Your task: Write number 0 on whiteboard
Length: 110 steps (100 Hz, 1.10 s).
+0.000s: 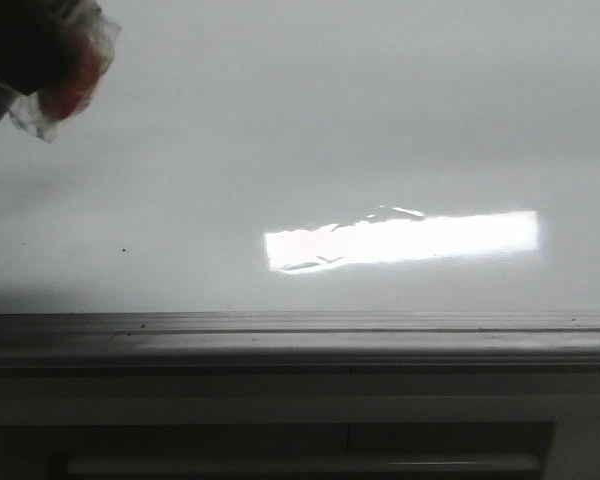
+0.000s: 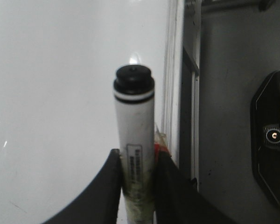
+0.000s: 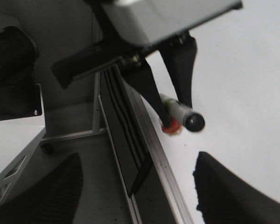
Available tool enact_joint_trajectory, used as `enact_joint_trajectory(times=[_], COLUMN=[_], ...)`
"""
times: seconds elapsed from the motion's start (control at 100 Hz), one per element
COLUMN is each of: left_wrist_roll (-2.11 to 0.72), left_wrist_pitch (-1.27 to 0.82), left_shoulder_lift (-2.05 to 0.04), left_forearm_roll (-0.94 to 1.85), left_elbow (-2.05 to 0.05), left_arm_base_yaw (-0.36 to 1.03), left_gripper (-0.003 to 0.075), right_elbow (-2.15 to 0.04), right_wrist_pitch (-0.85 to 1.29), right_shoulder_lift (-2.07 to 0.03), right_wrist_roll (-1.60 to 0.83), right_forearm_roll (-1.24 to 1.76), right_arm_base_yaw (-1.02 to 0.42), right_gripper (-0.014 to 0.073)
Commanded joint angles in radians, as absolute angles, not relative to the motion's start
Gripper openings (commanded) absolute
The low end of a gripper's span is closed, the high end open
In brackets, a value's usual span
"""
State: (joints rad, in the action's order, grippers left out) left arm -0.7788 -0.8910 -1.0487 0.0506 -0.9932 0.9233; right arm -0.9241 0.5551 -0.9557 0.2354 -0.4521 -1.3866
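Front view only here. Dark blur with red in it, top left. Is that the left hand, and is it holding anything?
Observer: Yes. The left wrist view shows the left hand shut on a white marker with a black end.
Operator: What is the red?
Observer: A red thing in clear wrap, right beside that hand's fingers.
Operator: Right hand?
Observer: The right hand is open with nothing between its fingers, near the edge of the whiteboard.
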Motion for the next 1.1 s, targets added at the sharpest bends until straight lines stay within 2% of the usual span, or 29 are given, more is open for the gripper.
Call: enact_joint_trajectory(times=[0.0,0.22,0.5,0.75,0.99,1.09], left_wrist_roll=[-0.805,-0.827,-0.827,-0.827,-0.827,-0.827], left_wrist_pitch=[-0.847,-0.835,-0.792,-0.792,-0.794,-0.794], left_shoulder_lift=[-1.032,-1.021,-1.008,-1.008,-1.008,-1.008], left_forearm_roll=[0.037,0.037,0.044,0.048,0.048,0.048], left_elbow=[-1.026,-1.026,-1.026,-1.026,-1.026,-1.026], left_arm_base_yaw=[0.965,1.044,1.075,1.075,1.075,1.075], left_gripper=[-0.0020,-0.0020,-0.0020,-0.0020,-0.0020,-0.0020], right_elbow=[-0.987,-0.990,-0.988,-0.988,-0.988,-0.988], right_wrist_pitch=[0.487,0.470,0.439,0.426,0.418,0.458], right_shoulder_lift=[-0.981,-1.007,-1.034,-1.057,-1.057,-1.066], right_wrist_roll=[0.223,0.225,0.225,0.225,0.225,0.225], right_forearm_roll=[-0.495,-0.484,-0.442,-0.432,-0.430,-0.428], right_arm_base_yaw=[-1.399,-1.361,-1.348,-1.348,-1.348,-1.348], right_gripper=[0.0443,0.0442,0.0433,0.0227,0.0092,-0.0002])
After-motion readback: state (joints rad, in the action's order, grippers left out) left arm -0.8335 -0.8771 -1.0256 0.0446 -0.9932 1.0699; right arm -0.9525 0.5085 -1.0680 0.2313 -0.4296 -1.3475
